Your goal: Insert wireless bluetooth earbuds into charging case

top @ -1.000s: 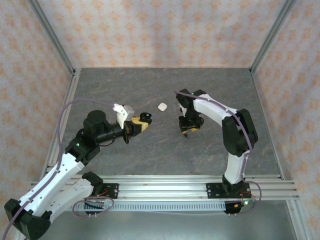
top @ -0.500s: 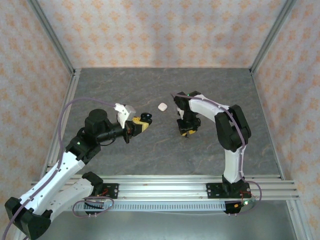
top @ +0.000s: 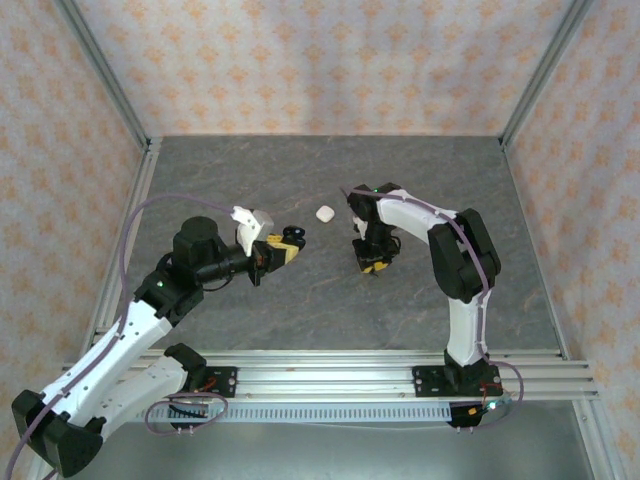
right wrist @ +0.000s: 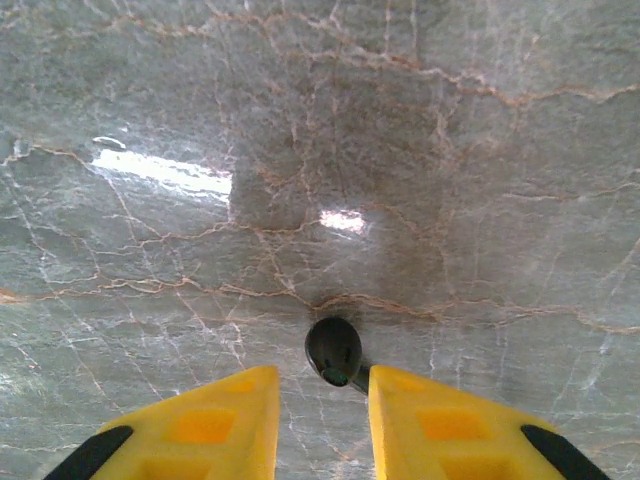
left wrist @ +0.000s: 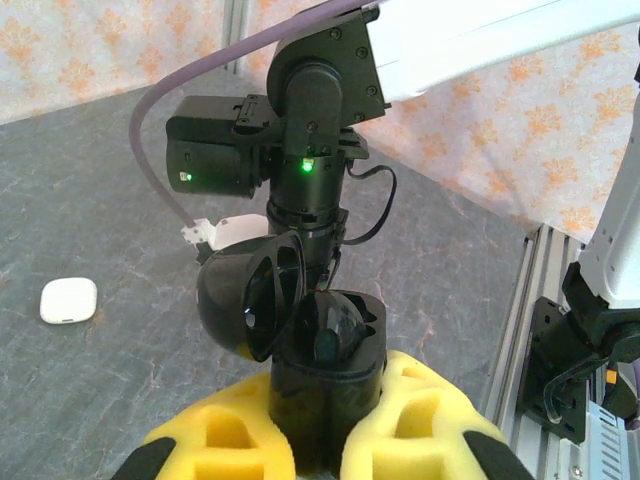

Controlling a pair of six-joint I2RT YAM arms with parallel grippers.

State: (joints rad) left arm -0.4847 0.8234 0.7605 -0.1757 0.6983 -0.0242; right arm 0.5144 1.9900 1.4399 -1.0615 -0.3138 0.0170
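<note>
Left gripper (left wrist: 320, 445) is closed firmly on the base of a black charging case (left wrist: 325, 350), its yellow pads pressing the case from both sides. The case is held up off the table (top: 300, 170) with its rounded lid swung open and tipped to one side. Inside it is too dark and glossy for me to tell whether anything sits in the wells. From overhead, this gripper (top: 281, 249) hangs left of the table's middle, the case (top: 291, 236) at its tip.

Across from it, the right gripper (right wrist: 320, 400) points down at the grey marbled surface with its jaws a little apart. A black earbud (right wrist: 333, 352) lies on the table right at the mouth of that narrow gap, just beyond the two yellow fingertips (right wrist: 245, 400) and very close to the right-hand one. I cannot tell whether either pad touches it, and nothing is clamped. From above, the right gripper (top: 372, 262) sits low near the centre of the table.

A white charging case (top: 325, 213) rests closed on the table between the two arms, a bit further back and apart from both.
</note>
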